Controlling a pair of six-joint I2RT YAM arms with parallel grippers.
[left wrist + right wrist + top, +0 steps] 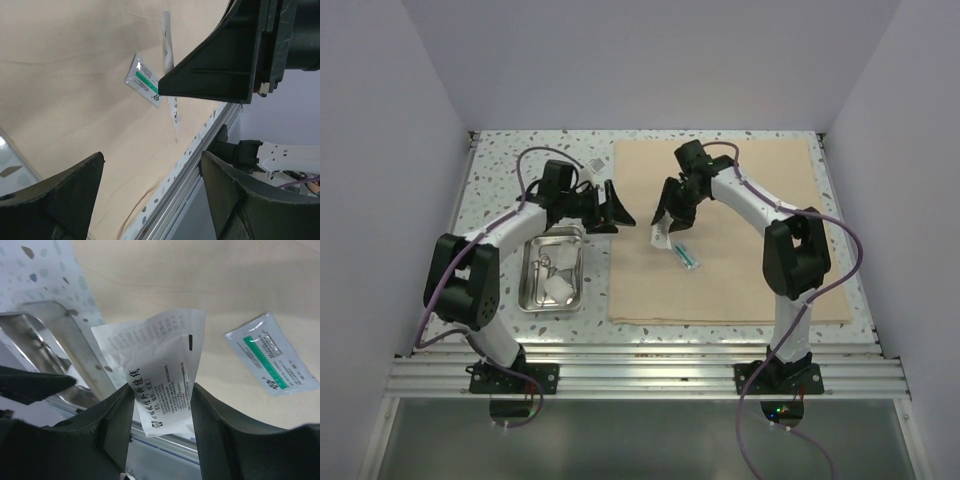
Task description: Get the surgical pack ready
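The big beige cloth (740,240) lies flat on the right half of the table. My right gripper (663,228) hangs over its left edge, shut on a white printed packet (165,370) that bends between the fingers. The same packet (169,65) shows edge-on in the left wrist view. A small clear packet with a green stripe (687,257) (270,357) (144,81) lies on the cloth just beside it. My left gripper (615,208) (150,200) stands open and empty just left of the right gripper. The steel tray (527,285) (75,347) holds white gauze (558,288) and thin metal instruments (546,262).
The tray sits on the speckled tabletop (500,170) left of the cloth, under the left arm. A metal rail (640,375) runs along the near edge. White walls close the table in on three sides.
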